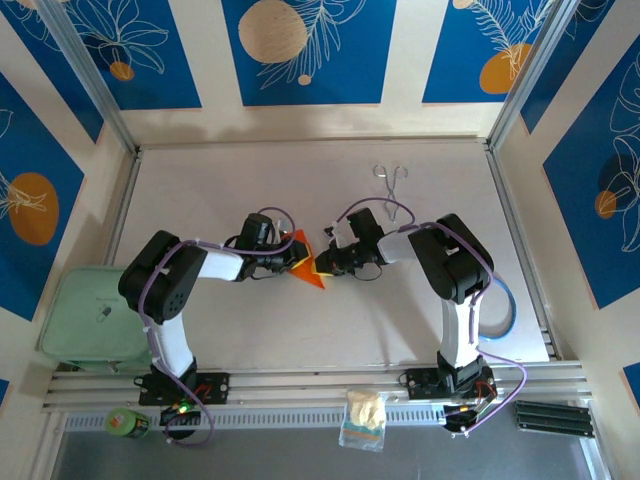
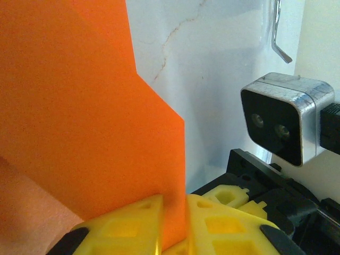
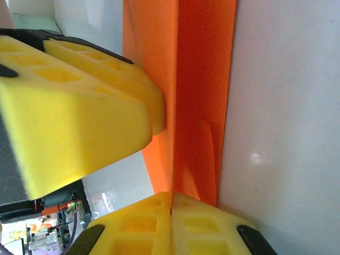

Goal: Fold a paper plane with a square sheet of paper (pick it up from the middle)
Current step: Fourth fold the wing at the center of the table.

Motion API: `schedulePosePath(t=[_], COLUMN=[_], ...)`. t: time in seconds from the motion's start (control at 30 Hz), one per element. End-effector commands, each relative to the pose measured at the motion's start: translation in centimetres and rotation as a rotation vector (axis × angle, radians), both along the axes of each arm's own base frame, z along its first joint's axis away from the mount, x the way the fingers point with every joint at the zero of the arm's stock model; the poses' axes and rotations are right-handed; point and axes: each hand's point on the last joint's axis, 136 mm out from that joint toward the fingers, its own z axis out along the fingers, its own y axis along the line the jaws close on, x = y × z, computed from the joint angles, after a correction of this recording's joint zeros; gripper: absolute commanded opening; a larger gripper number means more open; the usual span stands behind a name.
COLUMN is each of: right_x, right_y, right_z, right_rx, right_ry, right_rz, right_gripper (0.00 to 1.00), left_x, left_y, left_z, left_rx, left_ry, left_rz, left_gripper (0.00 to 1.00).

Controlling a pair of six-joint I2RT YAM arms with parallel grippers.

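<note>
- Holding the square sheet of paper (image 1: 306, 264) between both arms over the middle of the table (image 1: 230, 180). It is bright orange, already creased into an angular folded piece, and raised on edge rather than lying flat.
- Left gripper (image 2: 174, 207): yellow pads slightly apart at the sheet's lower edge, with the paper between them. The sheet rises from the pads and spreads to the left of that view.
- Right gripper (image 3: 171, 204): pads closed seam to seam, with the folded edge running down into them. It pinches the same sheet from the opposite side.
- In the right wrist view the left gripper's pad lies against the paper's face, just above the right one's hold. The two grippers sit close together along one crease.
- Likely reason for using both grippers: one grip fixes the layers while the other can press or draw a fold. Thin paper would flop in a single hold.
- Judged stage: mid-fold, with no narrow dart shape yet.
- Metal tongs (image 1: 393, 190) lie toward the far edge, well apart from the paper.
- Risk: drawing the grips apart could tear the sheet, and a slack pinch would let the layers slide and spoil the crease.
</note>
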Motion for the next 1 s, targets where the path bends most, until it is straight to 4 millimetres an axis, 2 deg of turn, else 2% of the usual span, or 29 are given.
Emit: schedulePosePath(t=[0.0, 0.13, 0.23, 0.47, 0.8, 0.97], right_x=[-0.8, -0.9, -0.8, -0.5, -0.5, -0.5], right_y=[-2.0, -2.4, -2.5, -2.6, -2.5, -2.6], right_z=[-3.4, -3.8, -3.9, -3.8, -3.9, -3.9], right_rx=[-0.109, -0.147, -0.155, -0.152, -0.151, -0.154], right_ry=[0.118, 0.163, 0.178, 0.173, 0.168, 0.171], right_rz=[-0.049, -0.06, -0.069, -0.079, -0.078, -0.079], right_gripper=[0.07, 0.05, 0.05, 0.05, 0.07, 0.12], left_x=[0.8, 1.0, 0.7, 0.2, 0.7, 1.1], left_y=[0.2, 0.8, 0.9, 1.6, 0.8, 0.3], left_z=[1.8, 3.2, 3.3, 1.7, 0.6, 0.4], left_rx=[-0.033, -0.052, -0.036, 0.019, -0.011, -0.021], left_ry=[-0.049, -0.091, -0.095, -0.072, -0.039, -0.039], left_rz=[0.011, 0.012, -0.004, -0.003, -0.014, -0.029], left_gripper=[0.21, 0.22, 0.2, 0.16, 0.15, 0.15])
